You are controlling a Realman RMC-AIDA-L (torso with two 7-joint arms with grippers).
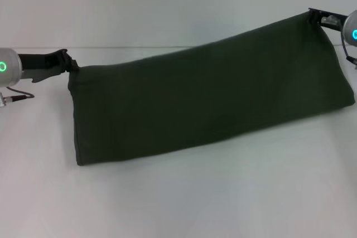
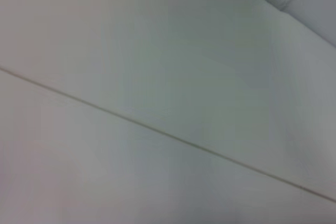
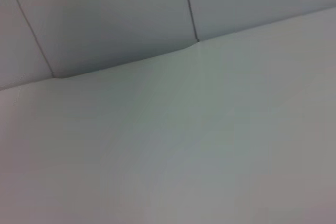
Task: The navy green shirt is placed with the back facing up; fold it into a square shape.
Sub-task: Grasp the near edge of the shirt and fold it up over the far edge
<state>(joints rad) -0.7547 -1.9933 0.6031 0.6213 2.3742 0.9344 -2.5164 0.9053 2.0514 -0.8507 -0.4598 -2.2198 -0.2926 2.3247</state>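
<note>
The navy green shirt [image 1: 206,96] hangs stretched between my two grippers in the head view, plain side showing, its lower edge resting on the white table [image 1: 178,199]. My left gripper [image 1: 71,65] is shut on the shirt's left top corner, low near the table. At the upper right, my right gripper [image 1: 313,15] is shut on the other top corner and holds it a little higher and farther back, so the top edge slopes up to the right. Neither wrist view shows the shirt or any fingers, only white table and wall.
The white table runs back to a pale wall [image 1: 167,4]. A thin seam [image 2: 157,129] crosses the surface in the left wrist view. Panel joints [image 3: 191,19] of the wall show in the right wrist view. A cable [image 1: 17,97] trails from the left arm.
</note>
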